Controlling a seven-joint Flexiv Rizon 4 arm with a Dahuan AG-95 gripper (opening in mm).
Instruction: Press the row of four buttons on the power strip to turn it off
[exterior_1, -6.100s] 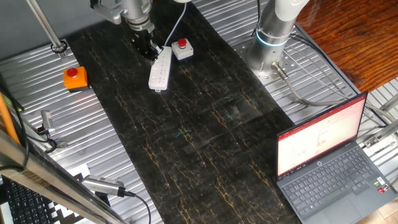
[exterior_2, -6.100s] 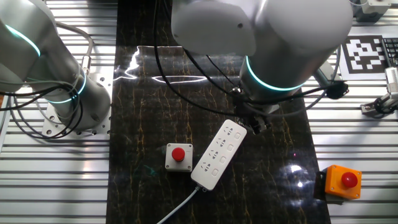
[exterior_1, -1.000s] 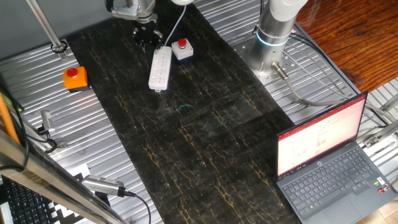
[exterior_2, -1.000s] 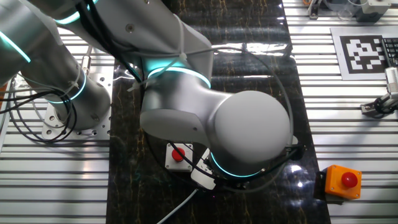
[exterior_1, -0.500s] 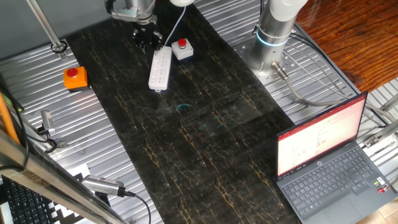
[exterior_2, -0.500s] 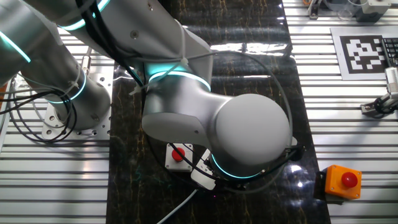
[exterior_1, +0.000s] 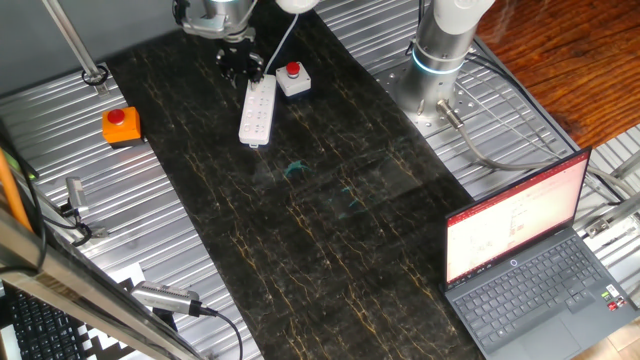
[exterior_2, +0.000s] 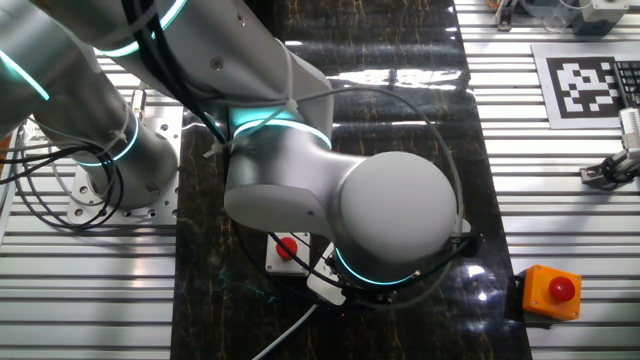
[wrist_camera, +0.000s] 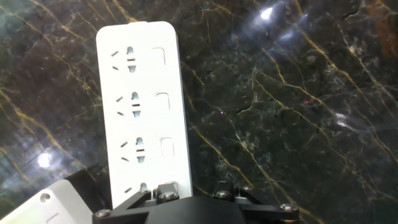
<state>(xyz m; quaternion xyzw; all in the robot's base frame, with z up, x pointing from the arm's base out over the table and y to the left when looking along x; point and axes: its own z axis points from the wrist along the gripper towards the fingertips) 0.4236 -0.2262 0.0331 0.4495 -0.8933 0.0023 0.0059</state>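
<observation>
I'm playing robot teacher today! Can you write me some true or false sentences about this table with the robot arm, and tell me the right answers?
1. The power strip is white. True.
2. The laptop is closed. False: its lid is up and the screen is lit.
3. A white box with a red button sits right beside the power strip. True.
4. The orange box sits on top of the power strip. False: it sits apart from it, on the ribbed metal at the side.
5. The gripper is at the cord end of the power strip. True.
6. The power strip lies on a bright yellow mat. False: it lies on a dark marbled mat.
</observation>
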